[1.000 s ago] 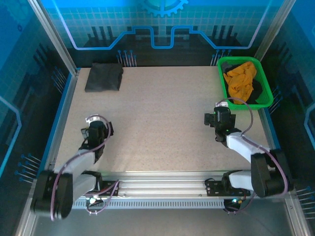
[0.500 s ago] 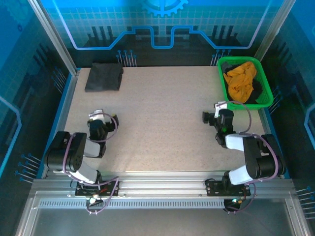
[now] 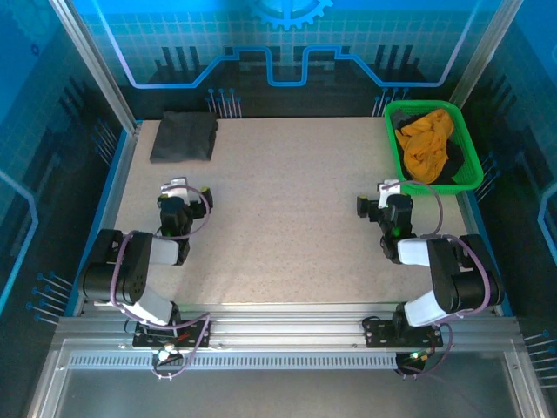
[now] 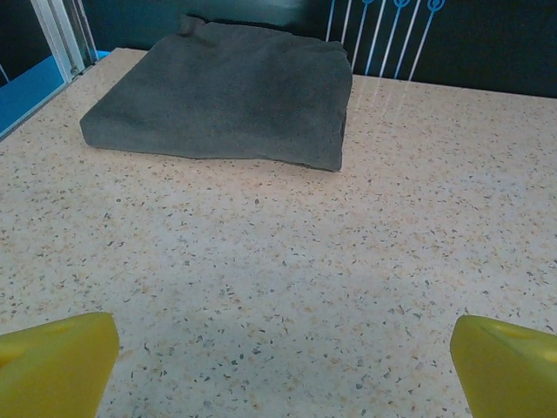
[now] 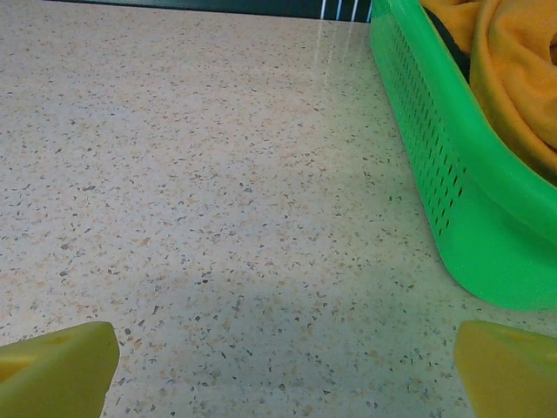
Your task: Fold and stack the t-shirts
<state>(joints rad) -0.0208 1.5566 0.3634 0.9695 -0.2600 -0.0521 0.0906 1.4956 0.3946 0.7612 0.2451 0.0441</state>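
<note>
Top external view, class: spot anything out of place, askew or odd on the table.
Nothing spilled or damaged. The dark t-shirt lies folded at the far left corner; the orange t-shirt sits crumpled in the green basket.

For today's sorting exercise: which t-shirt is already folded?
The dark charcoal t-shirt, a flat folded block at the far left corner of the table; the orange t-shirt lies crumpled in the green basket.

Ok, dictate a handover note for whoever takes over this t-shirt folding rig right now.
Left gripper: open, empty, facing the black t-shirt.
Right gripper: open, empty, beside the green basket.
Done: black t-shirt lies folded at the far left corner.
To do: orange t-shirt is bunched in the basket with some dark cloth; take it out, fold it, stack it on the black one.
</note>
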